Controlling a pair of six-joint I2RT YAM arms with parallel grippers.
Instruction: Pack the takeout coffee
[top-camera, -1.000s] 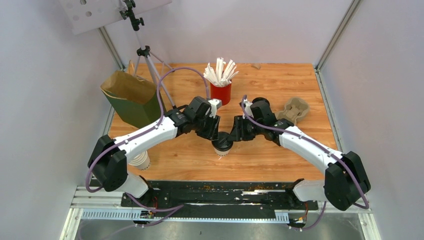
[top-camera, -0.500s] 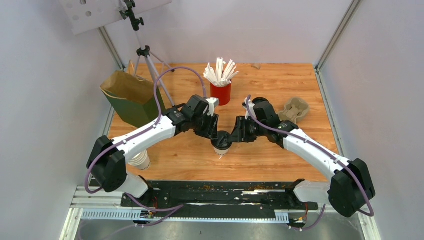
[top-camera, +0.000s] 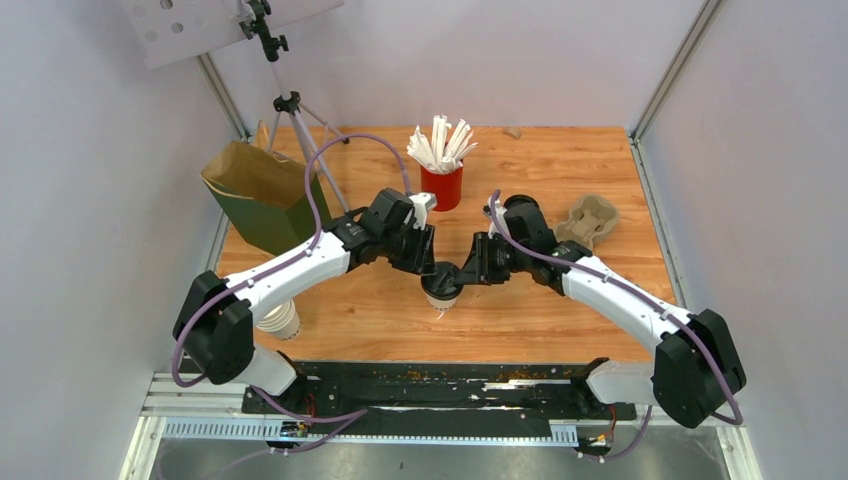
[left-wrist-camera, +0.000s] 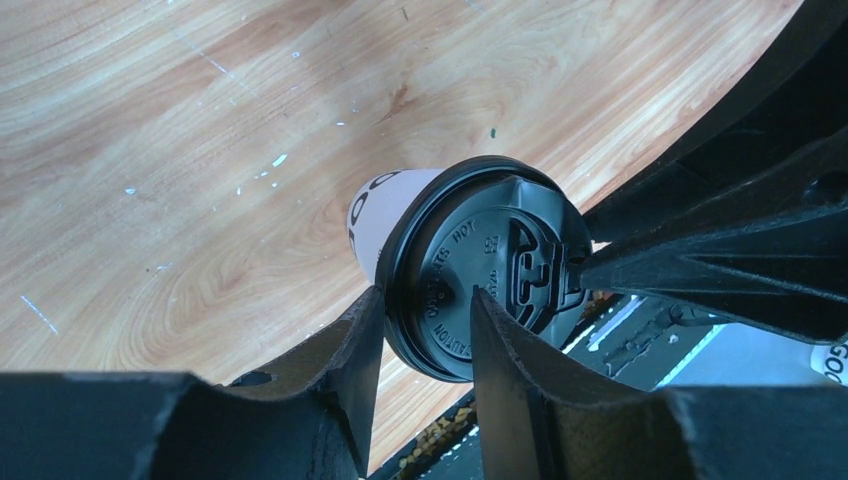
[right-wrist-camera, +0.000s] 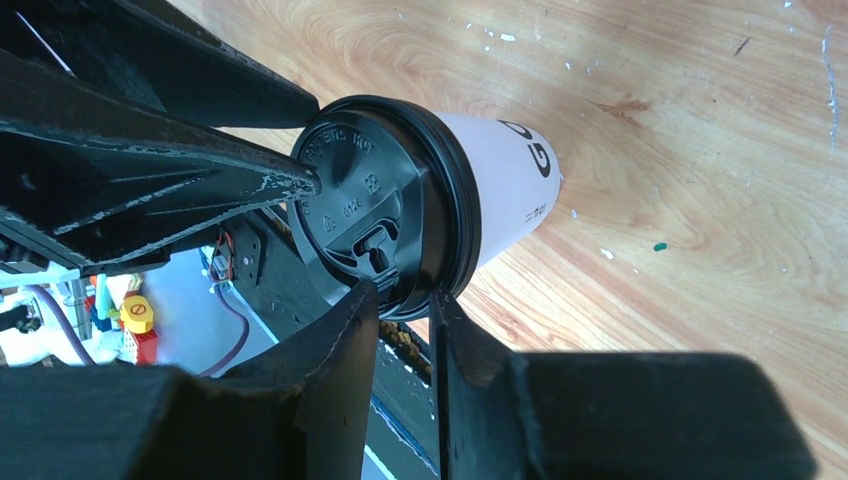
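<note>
The takeout coffee (top-camera: 441, 291) stands upright near the middle of the wood table (top-camera: 380, 320), a bit to the near side, w/ its black lid (left-wrist-camera: 470, 270) on. The cup part is white w/ black letters on it. Can't tell if its bottom sits on the wood or is a tiny bit up.

Both arms meet at the cup. The left gripper (left-wrist-camera: 424, 295) is at the left side of the lid & pinches its edge: one finger on the outside of the rim, the other on top of the lid. The right gripper (right-wrist-camera: 402, 290) is at the right side & does the same. Its two fingers are close together w/ the rim squeezed between them. So both hold the lid, one on each side.

Well apart from the cup, at the far left, is a green paper bag (top-camera: 262, 200). It is open at the top & brown inside. A red cup of white sticks (top-camera: 441, 186) stands on the far side, just past the grippers. A brown cardboard cup tray (top-camera: 588, 220) lies to the right, on the far side. Another white paper cup (top-camera: 280, 321) is at the near left, by the left arm's base. A tripod (top-camera: 296, 130) stands just right of the bag, on the far side.
</note>
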